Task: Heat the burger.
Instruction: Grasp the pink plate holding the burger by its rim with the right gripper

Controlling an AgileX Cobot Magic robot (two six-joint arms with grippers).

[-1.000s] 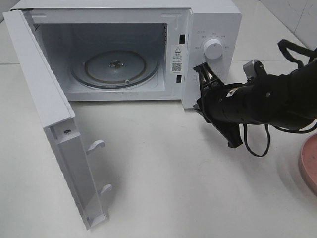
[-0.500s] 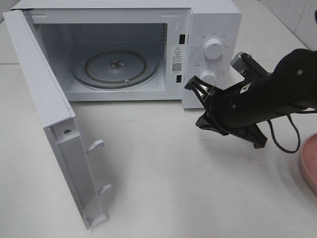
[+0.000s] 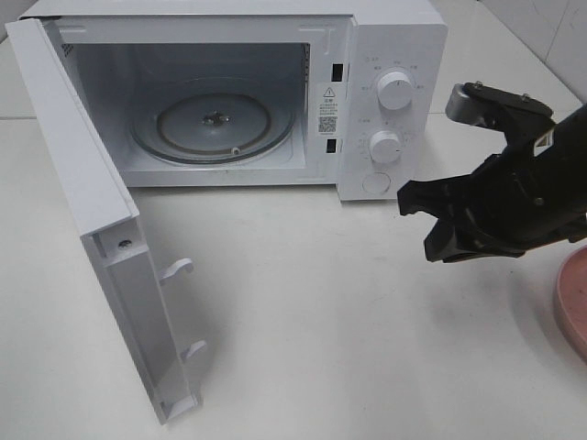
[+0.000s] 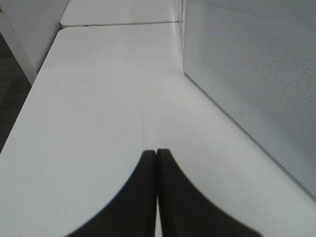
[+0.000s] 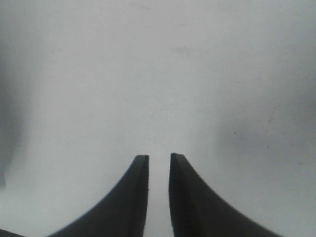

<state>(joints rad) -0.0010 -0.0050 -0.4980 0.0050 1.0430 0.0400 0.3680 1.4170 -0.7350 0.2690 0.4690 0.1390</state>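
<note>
Right hand [image 3: 417,225] is held above the table [image 3: 312,357], to the right of the microwave [image 3: 404,37] and in front of its control panel, apart from it. In the right wrist view the right hand [image 5: 159,157] is shown with its two black fingers parted by a narrow gap. Nothing is gripped between them, and only plain white table surface is seen beneath.

The left hand [image 4: 156,151] is seen only in its own wrist view. Its fingers are pressed together with no gap, and nothing is held. It is poised over the table [image 4: 89,108], near a white panel [image 4: 247,79] with a fine dotted pattern that stands upright on the table.

The microwave's door [image 3: 87,211] is swung wide open toward the left, and two hook latches [image 3: 179,269] are seen on its inner edge. Inside the cavity a round glass turntable [image 3: 215,124] lies flat and bare. On the control panel an upper knob [image 3: 394,90] is set above a lower knob [image 3: 385,147], with a round button [image 3: 376,183] under both.

A pink plate [image 3: 573,307] rests on the table at the right edge of the high view, where it is cut off, close beside the right arm. The burger is shown in none of the views, so its place cannot be told.
</note>
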